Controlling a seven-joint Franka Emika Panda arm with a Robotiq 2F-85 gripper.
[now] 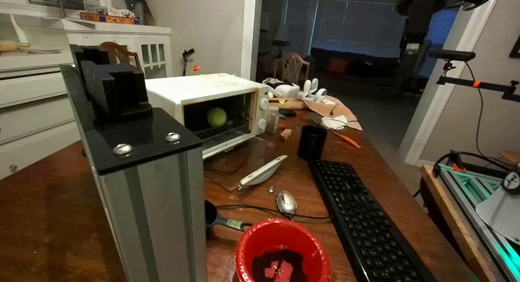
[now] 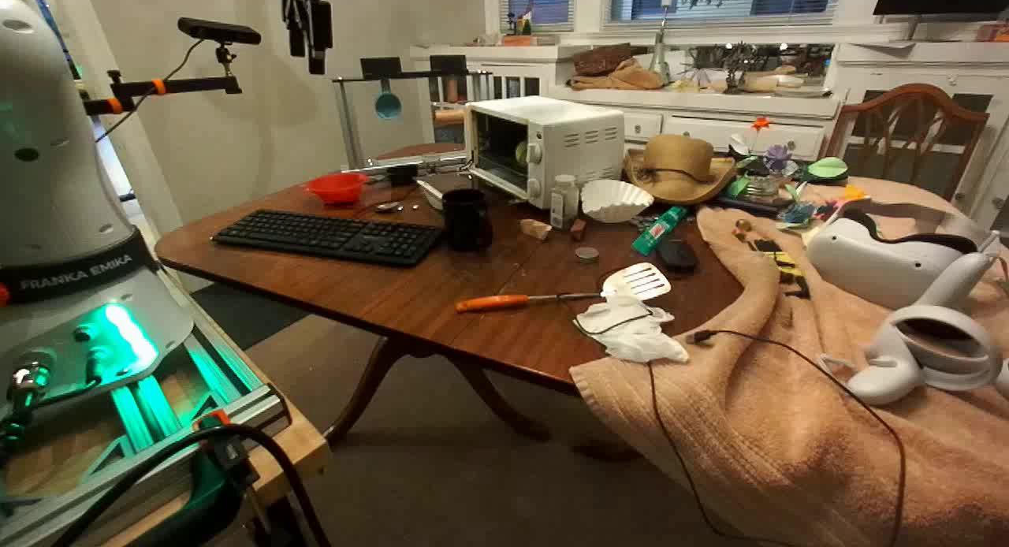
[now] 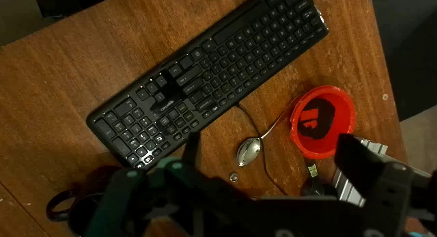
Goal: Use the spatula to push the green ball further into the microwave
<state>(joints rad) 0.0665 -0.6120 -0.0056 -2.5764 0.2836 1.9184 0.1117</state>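
Wooden table [image 2: 394, 295] in an exterior view, black mug [image 2: 467, 222] on it, keyboard [image 2: 329, 236] at the mug's nine o'clock, red bowl [image 2: 336, 190] at ten, white microwave [image 2: 579, 153] at two, orange-handled spatula [image 2: 512, 301] at four

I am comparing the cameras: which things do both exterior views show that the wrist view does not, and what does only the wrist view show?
Only the exterior views: the green ball inside the open white microwave, the orange-handled spatula and the white VR headset.

Only the wrist view: clearly, the open gap of the gripper, jaws spread and nothing held; the exterior views do not make this gap plain.

Shared by all: the computer keyboard, red bowl, black mug and silver spoon.
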